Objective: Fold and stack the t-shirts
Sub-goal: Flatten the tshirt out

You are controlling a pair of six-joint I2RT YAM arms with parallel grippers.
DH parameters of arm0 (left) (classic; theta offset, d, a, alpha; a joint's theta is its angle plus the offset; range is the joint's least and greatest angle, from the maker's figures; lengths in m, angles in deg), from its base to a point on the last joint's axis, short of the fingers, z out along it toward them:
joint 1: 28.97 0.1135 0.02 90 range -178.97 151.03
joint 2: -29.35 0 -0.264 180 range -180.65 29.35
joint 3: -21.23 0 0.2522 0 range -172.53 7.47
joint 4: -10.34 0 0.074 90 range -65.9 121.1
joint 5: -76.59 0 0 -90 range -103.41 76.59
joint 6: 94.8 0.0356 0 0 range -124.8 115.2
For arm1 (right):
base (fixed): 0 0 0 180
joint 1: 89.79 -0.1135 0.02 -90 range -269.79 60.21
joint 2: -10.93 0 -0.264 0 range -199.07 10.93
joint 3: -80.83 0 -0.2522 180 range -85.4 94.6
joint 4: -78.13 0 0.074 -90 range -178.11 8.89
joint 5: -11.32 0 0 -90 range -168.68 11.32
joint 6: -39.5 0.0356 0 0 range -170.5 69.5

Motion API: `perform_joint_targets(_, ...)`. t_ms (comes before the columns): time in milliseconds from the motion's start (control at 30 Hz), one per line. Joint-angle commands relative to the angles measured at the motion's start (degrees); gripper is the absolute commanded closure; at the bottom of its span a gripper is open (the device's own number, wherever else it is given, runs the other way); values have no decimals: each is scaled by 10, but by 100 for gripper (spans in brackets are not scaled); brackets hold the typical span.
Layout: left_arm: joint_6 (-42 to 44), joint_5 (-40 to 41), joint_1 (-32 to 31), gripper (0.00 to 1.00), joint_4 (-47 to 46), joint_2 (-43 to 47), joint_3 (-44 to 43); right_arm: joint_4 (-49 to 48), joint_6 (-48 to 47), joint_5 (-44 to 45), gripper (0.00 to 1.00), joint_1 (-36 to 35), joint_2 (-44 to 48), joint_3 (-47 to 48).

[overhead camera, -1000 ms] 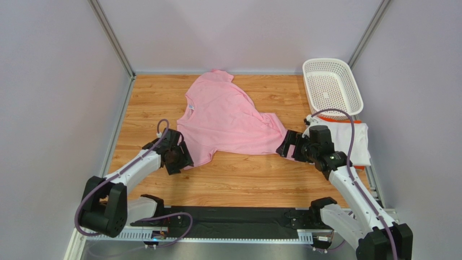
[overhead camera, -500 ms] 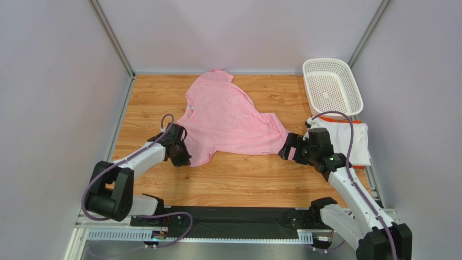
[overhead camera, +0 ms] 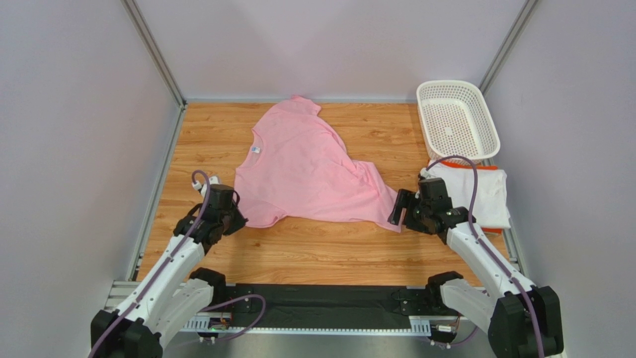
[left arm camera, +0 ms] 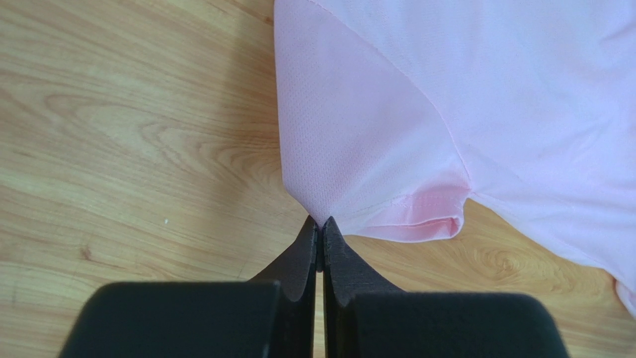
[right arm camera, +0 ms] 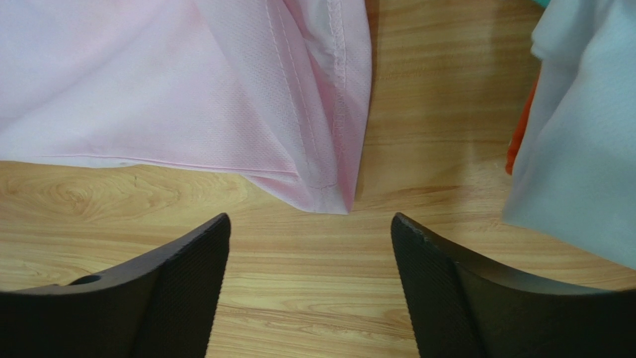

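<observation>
A pink t-shirt (overhead camera: 306, 168) lies spread and rumpled on the wooden table (overhead camera: 313, 242). My left gripper (overhead camera: 228, 216) is shut on the corner of its left sleeve. In the left wrist view the jaw tips (left arm camera: 319, 224) pinch the pink t-shirt (left arm camera: 448, 112) at that corner. My right gripper (overhead camera: 401, 212) is open at the shirt's right hem corner. Its wrist view shows the pink t-shirt (right arm camera: 186, 89) ending just ahead of the right gripper (right arm camera: 310, 220), with nothing between the jaws. A folded white t-shirt with orange trim (overhead camera: 478, 194) lies right of it, its edge (right arm camera: 582, 149) beside the right finger.
A white perforated basket (overhead camera: 457, 119) stands at the back right, just behind the white shirt. Grey walls and metal rails close in the table on the left, back and right.
My left gripper shut on the sleeve corner and pulled back to the left, dragging the pink shirt's left side with it. The right gripper's jaws narrowed a little near the hem corner.
</observation>
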Motion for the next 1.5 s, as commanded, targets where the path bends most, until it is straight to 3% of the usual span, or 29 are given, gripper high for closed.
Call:
perform_joint_targets(0,-12,34,-2,100,33,22,5,-16,11,-34,24,-1,-15,-22)
perform_joint_targets(233,-17,32,-2,100,41,9,3,-46,34,-57,28,-25,-12,-71)
perform_joint_targets(500,0,13,-2,100,9,23,8,-116,37,-48,35,-29,-76,-61)
perform_joint_targets(533,-1,12,-2,100,5,27,9,-122,38,-46,40,-29,-86,-57)
perform_joint_targets(667,-3,21,-2,100,-8,41,9,-124,43,-46,84,-29,-109,-44)
perform_joint_targets(800,-5,16,-2,100,-14,61,-17,-105,35,-53,100,-30,-63,-15)
perform_joint_targets(1033,18,26,-2,100,12,104,-129,8,-3,-23,100,-29,46,128)
perform_joint_targets(1267,63,56,-2,100,49,119,-341,77,-43,1,100,-29,81,313)
perform_joint_targets(1467,111,45,-2,100,51,110,-510,118,-59,-29,100,-29,92,458)
